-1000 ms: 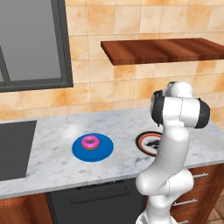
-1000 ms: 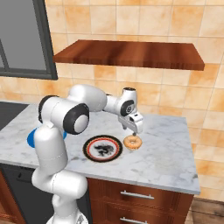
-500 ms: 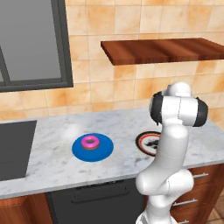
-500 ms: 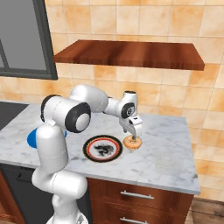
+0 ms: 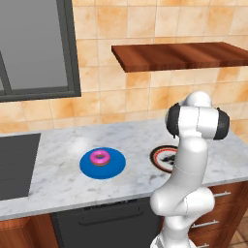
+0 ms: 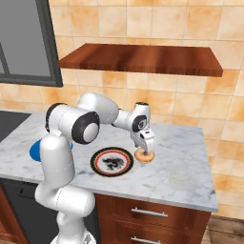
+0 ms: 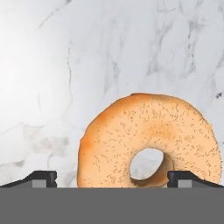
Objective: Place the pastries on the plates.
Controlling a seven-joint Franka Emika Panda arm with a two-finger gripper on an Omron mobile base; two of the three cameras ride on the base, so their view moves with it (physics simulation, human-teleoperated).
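The orange-tan glazed donut [image 6: 144, 156] lies flat on the marble counter just right of the white plate with the dark rim [image 6: 112, 161]. My gripper [image 6: 144, 147] hangs straight down right over it, open. In the hand view the donut [image 7: 148, 140] is very close, with the left fingertip [image 7: 43, 177] clear of its edge and the right fingertip [image 7: 183, 177] over its ring. The pink-frosted donut [image 5: 100, 157] rests in the middle of the blue plate [image 5: 114, 167]. My arm hides part of the white plate [image 5: 162, 156] in the left base view.
A dark cooktop [image 5: 14, 164] occupies the counter's left end. A wooden shelf [image 6: 143, 59] hangs on the tiled wall above the work area. Bare marble [image 6: 186, 164] extends to the right of the donut up to the counter's edge.
My gripper has come down from above the orange-tan donut to just over it. The donuts and plates have not moved.
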